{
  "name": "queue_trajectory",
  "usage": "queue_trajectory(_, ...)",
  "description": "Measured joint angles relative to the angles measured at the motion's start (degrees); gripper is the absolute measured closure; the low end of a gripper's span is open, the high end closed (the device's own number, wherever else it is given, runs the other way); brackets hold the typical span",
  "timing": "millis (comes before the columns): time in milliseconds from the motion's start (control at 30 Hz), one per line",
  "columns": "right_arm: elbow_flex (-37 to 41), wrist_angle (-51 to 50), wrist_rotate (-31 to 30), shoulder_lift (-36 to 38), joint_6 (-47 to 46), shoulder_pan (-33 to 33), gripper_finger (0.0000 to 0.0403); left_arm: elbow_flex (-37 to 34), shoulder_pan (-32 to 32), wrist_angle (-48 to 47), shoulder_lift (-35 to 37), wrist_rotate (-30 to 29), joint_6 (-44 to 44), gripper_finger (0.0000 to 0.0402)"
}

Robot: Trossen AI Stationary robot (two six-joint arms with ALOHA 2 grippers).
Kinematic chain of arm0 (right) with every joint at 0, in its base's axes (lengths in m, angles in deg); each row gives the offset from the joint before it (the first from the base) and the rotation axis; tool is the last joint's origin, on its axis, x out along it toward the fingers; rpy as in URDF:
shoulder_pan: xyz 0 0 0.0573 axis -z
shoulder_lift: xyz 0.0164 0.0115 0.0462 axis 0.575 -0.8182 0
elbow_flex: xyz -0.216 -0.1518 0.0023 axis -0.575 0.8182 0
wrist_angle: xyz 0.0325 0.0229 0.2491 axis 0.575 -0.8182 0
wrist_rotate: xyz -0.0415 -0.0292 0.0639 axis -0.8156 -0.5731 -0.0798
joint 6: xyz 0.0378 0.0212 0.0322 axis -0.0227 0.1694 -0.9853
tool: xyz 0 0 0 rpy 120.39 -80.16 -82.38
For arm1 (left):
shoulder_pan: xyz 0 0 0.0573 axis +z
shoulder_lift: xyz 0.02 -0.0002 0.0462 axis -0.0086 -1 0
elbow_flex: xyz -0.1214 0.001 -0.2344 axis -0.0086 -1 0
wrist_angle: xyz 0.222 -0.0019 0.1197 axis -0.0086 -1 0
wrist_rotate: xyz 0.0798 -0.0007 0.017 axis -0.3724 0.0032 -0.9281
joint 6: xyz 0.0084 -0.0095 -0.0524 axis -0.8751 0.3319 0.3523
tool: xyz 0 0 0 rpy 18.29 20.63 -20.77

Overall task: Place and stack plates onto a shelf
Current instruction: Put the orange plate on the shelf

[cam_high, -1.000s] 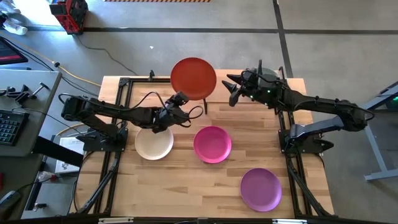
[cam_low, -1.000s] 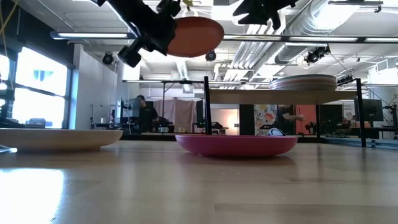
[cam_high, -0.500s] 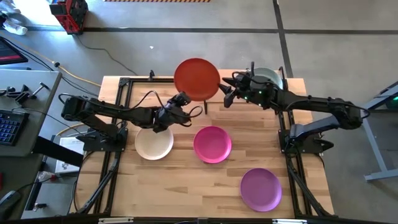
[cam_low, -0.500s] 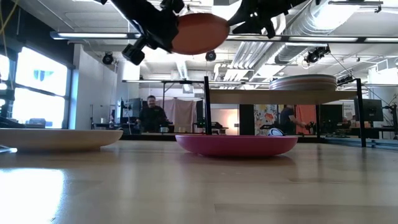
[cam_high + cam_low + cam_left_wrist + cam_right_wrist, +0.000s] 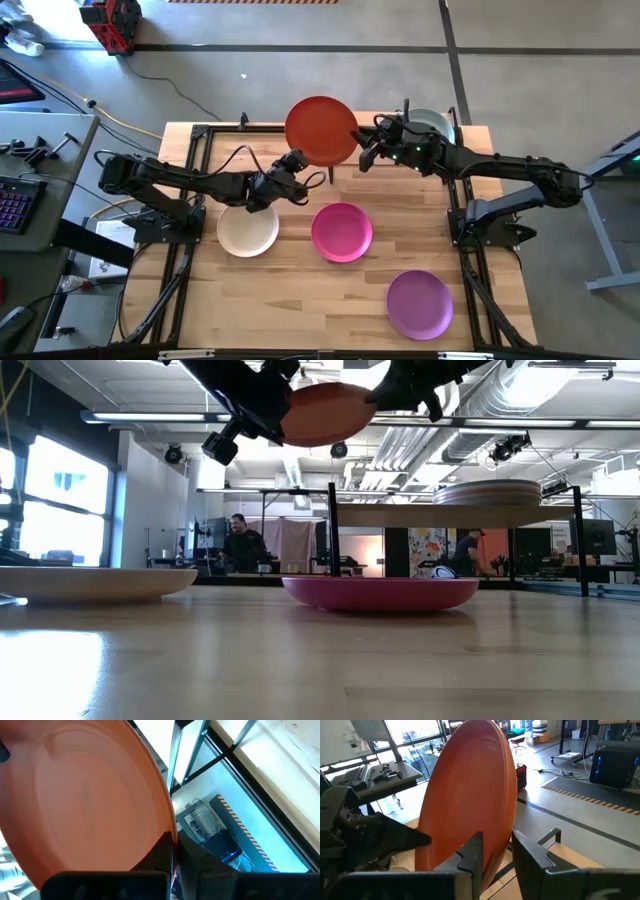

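Observation:
My left gripper [image 5: 297,163] holds an orange-red plate [image 5: 321,130] high above the table's far half, its face tilted steeply. My right gripper [image 5: 496,851] is open at the plate's opposite rim [image 5: 509,827], with one finger on each side of it. In the low view the plate [image 5: 325,412] hangs between both grippers, above the shelf board [image 5: 400,512]. A stack of plates [image 5: 487,492], pale green on top [image 5: 432,122], rests on the shelf. Cream [image 5: 247,230], magenta [image 5: 341,231] and purple [image 5: 419,303] plates lie flat on the table. My left gripper pinches the orange-red plate's rim [image 5: 169,836] between its two fingers, on the side toward the table's left and near edge. It comes slanting up from the left. The plate is lifted clear and stands tilted above the fingers. My right gripper: I cannot tell whether either finger touches the rim.
A thin black shelf post [image 5: 331,172] stands just below the held plate, near my left gripper. The magenta plate [image 5: 380,592] sits in front of the shelf. People move in the room beyond the table [image 5: 240,545].
My left gripper has carried the orange-red plate a little toward the table's right, still lifted. My right gripper has moved left from above the shelf to the plate, and its fingers now stand on either side of the plate's rim.

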Motion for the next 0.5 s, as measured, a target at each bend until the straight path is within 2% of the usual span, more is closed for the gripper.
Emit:
queue_trajectory(267, -0.01, 0.0, -1.07, -0.38, -1.97, 0.07, 0.0393, 0.0, -0.04, 0.29, 0.0, 0.39, 1.78, 0.0398)
queue_trajectory(500, -0.07, -1.07, -2.31, -1.2, -2.94, 0.13, 0.0401, -0.02, -0.04, 0.07, 0.0, 2.05, 3.73, 0.0379)
